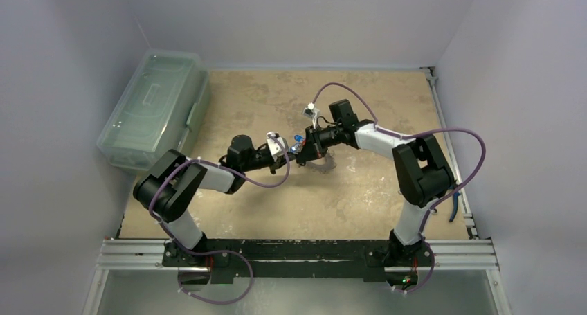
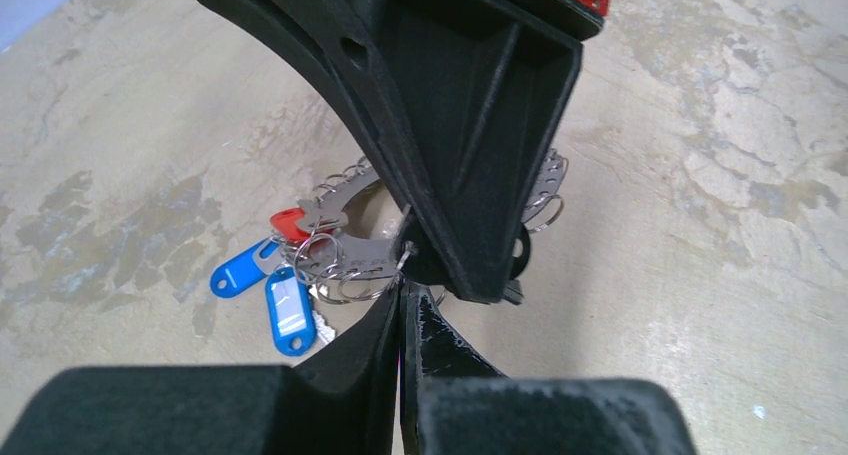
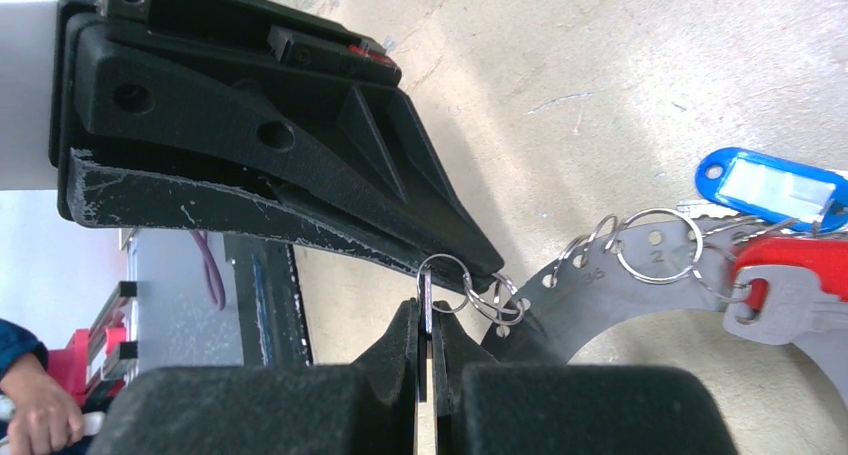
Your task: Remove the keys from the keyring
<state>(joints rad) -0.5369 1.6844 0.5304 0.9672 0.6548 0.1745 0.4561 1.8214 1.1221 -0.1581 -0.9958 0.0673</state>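
Watching remotely, I saw the left gripper's [image 2: 402,293] fingers pressed together, tips at a small split ring [image 3: 440,280]; I couldn't tell if they nipped it. The right gripper [image 3: 428,320] pinched one thin silvery key [image 3: 426,303] edge-on. The keyring [image 3: 575,310], carrying the other keys [image 3: 790,300], hung between them over the table's [image 1: 360,211] middle.
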